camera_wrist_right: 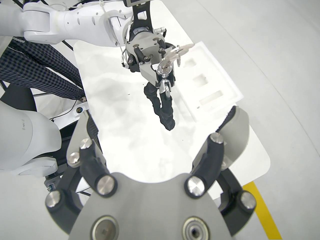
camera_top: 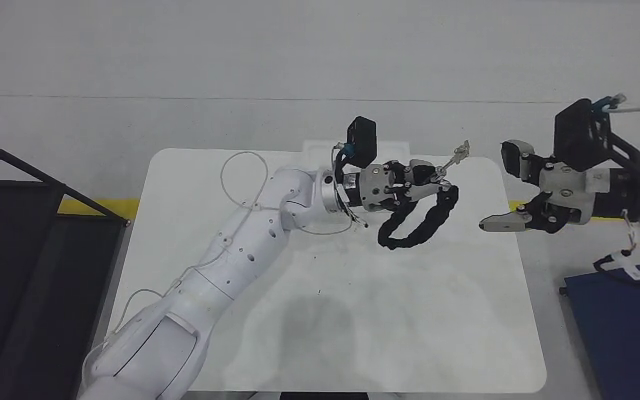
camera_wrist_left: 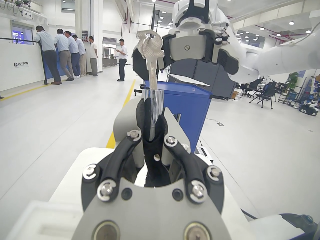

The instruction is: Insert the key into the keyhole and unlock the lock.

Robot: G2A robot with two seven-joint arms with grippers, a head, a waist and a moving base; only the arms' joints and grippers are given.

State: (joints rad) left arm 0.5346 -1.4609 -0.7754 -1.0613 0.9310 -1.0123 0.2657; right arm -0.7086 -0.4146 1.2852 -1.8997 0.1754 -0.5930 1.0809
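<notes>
Left claw [camera_top: 432,183] clamped on lock [camera_top: 418,226], key [camera_top: 458,153] in its keyhole, right claw [camera_top: 508,187] spread wide, well apart

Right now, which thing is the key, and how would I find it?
Start at the white table and look above it, where the left arm's fingers are shut on a lock with a black cable loop. The key sticks out of the lock's shiny metal end. It is thin, flat and silver, unlike the fat bumpy black cable hanging below.

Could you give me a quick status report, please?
Left gripper shut on lock. Right gripper open, standing off. Key in keyhole. Nothing blocking.
</notes>
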